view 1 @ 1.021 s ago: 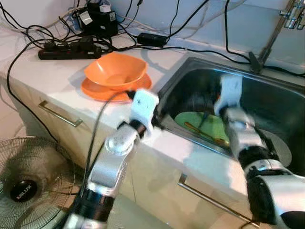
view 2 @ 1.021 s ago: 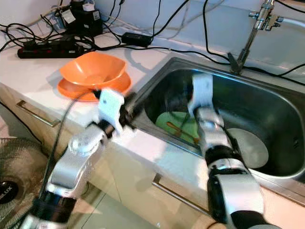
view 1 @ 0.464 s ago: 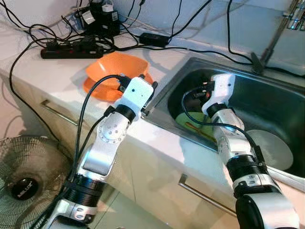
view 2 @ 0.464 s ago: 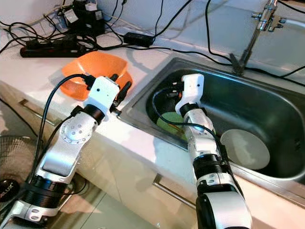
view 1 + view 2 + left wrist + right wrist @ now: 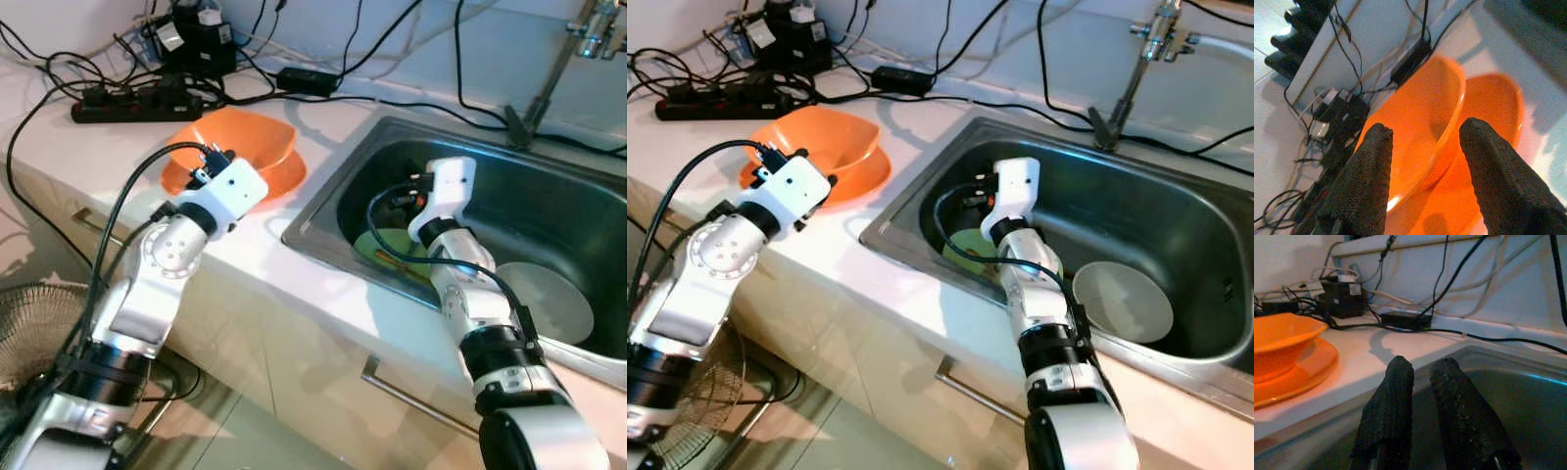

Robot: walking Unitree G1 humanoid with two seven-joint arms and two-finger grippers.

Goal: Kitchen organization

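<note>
Bare counter (image 5: 294, 201) between orange bowl (image 5: 240, 147) and sink (image 5: 549, 211); cables (image 5: 147, 93) crowding the back.

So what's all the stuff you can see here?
Bowl: one, orange, on the orange plate.
Plate: one, orange, on the counter left of the sink.
Sink: one, steel, right side of the counter.
Green plate: one, in the sink.
White plate: one, in the sink.
Tap: one, silver, behind the sink.
Power strip: one, black, back of the counter, among cables.
Fan: one, on the floor.
Left hand: open, at the bowl.
Right hand: over the sink.
</note>
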